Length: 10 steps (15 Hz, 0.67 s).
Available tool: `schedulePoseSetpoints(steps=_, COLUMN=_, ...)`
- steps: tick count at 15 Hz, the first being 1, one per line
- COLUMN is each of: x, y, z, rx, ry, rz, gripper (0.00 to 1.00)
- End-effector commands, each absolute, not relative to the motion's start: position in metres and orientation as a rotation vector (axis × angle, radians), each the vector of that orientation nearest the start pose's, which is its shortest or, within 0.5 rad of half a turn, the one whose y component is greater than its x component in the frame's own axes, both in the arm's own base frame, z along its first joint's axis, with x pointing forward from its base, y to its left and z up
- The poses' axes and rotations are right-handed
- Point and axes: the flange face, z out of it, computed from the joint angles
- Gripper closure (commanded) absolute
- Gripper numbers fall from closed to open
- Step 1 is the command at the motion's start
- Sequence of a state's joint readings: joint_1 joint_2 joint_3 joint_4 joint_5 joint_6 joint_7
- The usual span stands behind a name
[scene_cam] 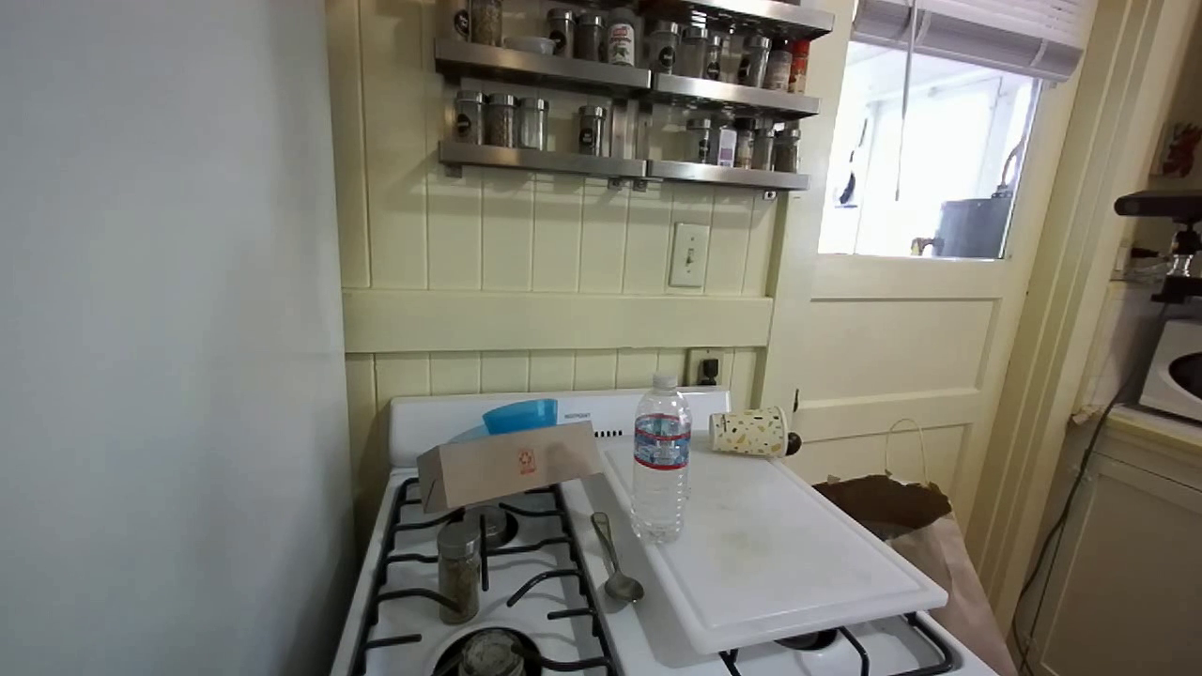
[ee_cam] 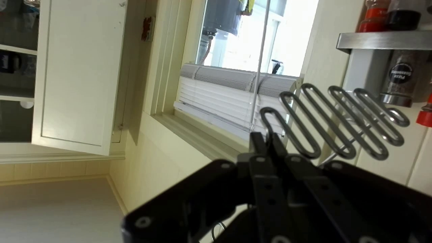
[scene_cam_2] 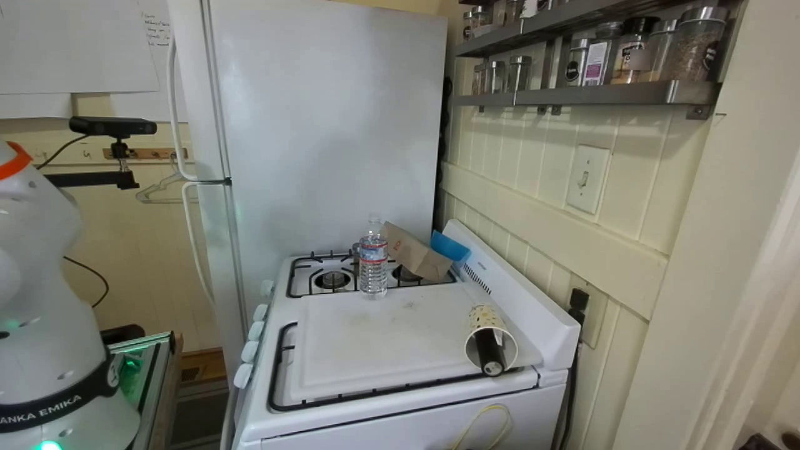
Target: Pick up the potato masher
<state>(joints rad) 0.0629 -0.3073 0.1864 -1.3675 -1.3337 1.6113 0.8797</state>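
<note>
Low in the wrist view, the end effector [ee_cam: 268,140] clenched the potato masher [ee_cam: 332,126] below its zigzag wire head, which jutted past the fingertips [ee_cam: 259,145]; in both exterior views, a water bottle [scene_cam: 662,488] stood at the edge of a cutting board [scene_cam: 798,554].

- i read "anka emika" on the black base band [scene_cam_2: 56,405]
- "pizza seasoning", upside down, on a spice jar [ee_cam: 400,75] in my wrist view
- a recycling sign on the brown box [scene_cam: 507,469]
</note>
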Motion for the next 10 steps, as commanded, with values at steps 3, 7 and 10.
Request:
schedulePoseSetpoints(steps=3, x=0.379, y=0.0249, z=0.9464, rx=1.656, ry=-0.918, rz=1.294, gripper=0.99)
schedulePoseSetpoints(steps=7, x=0.38, y=0.0232, z=0.9456, rx=1.662, ry=-0.944, rz=1.303, gripper=0.99)
schedulePoseSetpoints(steps=10, x=0.3798, y=0.0233, z=0.9463, rx=1.665, ry=-0.977, rz=1.324, gripper=0.99)
